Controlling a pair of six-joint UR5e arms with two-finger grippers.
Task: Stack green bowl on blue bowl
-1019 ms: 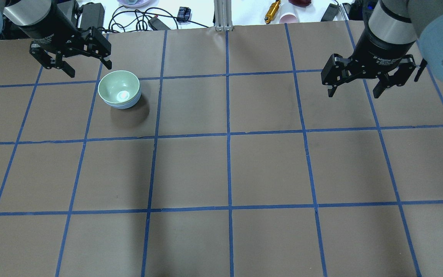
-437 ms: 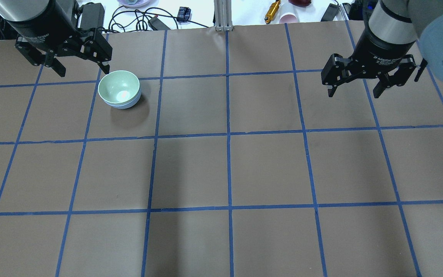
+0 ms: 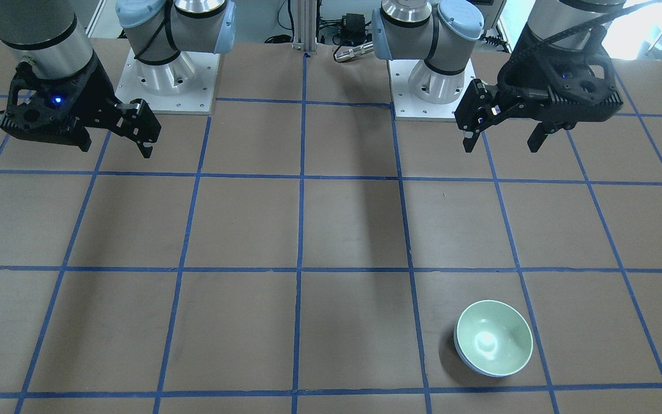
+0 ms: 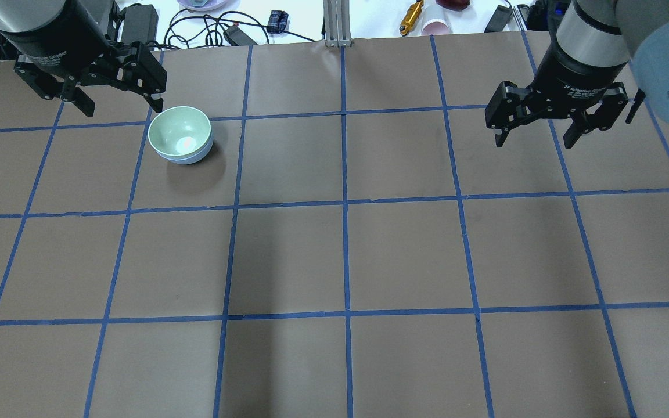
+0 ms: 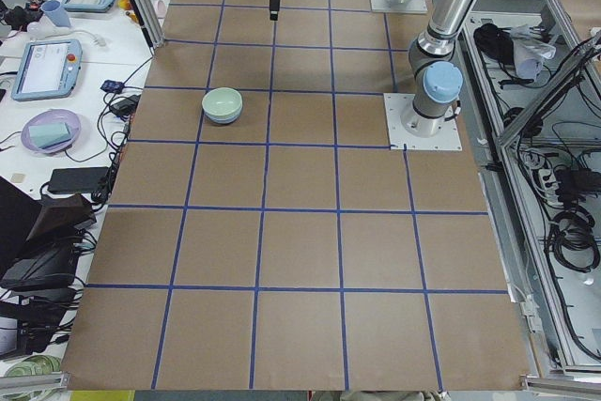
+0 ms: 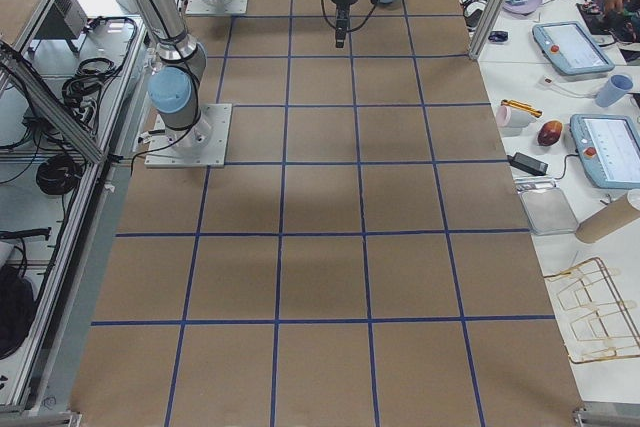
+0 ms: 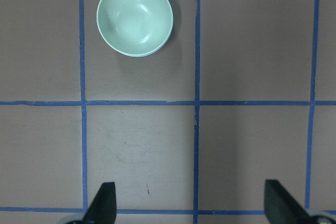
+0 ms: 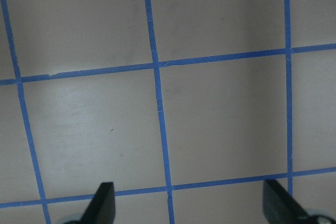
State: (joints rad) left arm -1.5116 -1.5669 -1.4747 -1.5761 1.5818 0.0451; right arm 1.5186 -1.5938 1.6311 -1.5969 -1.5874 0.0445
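Note:
The green bowl (image 4: pixel 179 133) sits nested inside the blue bowl (image 4: pixel 193 159), of which only a thin rim and lower edge show beneath it. The stack stands on the brown table at the far left of the overhead view. It also shows in the front view (image 3: pixel 495 336) and in the left wrist view (image 7: pixel 135 17). My left gripper (image 4: pixel 123 106) is open and empty, raised beside and just behind the stack, clear of it. My right gripper (image 4: pixel 535 142) is open and empty, raised over the far right of the table.
The brown table (image 4: pixel 346 255) is marked with a grid of blue tape. Beyond its far edge lie cables (image 4: pixel 207 29), a black power adaptor (image 4: pixel 140 20), a pink cup (image 4: pixel 436 26), a yellow tool (image 4: pixel 411 16) and an aluminium post (image 4: pixel 337 23). The arm bases (image 3: pixel 173 86) stand at the robot's side.
My left gripper has drifted a little up and away from the bowls, staying open. The bowls and the right arm have not moved.

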